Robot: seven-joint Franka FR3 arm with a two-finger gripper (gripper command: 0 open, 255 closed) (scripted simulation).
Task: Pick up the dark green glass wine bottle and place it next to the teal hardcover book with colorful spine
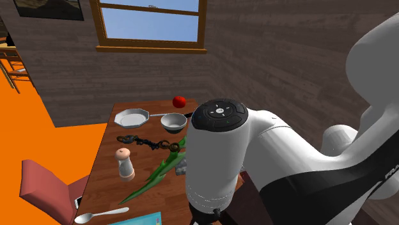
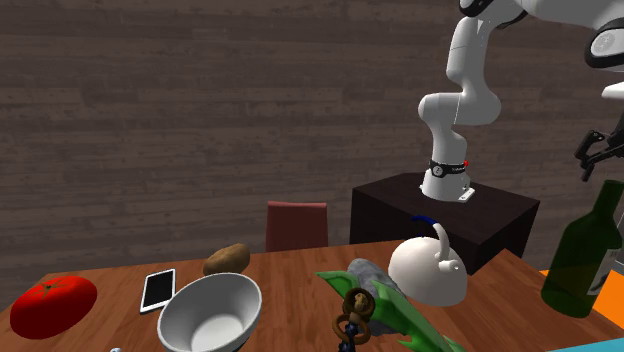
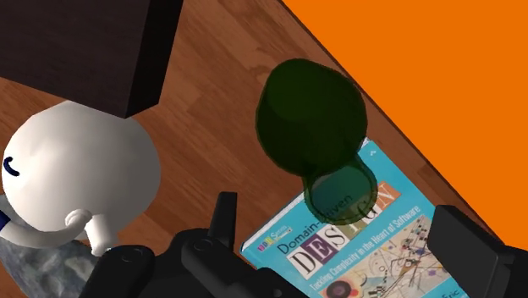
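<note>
Green bottle [image 3: 311,114] upright beside teal book [image 3: 355,245], white teapot [image 3: 76,178] near, under wide-open empty tool [image 3: 340,216].

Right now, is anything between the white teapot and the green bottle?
No. In the wrist view, just bare wooden table lies between the white teapot and the green bottle.

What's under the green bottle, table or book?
Brown table shows around the bottle; its neck overlaps the teal book. The bottle's own body covers its base, so I cannot tell.
</note>
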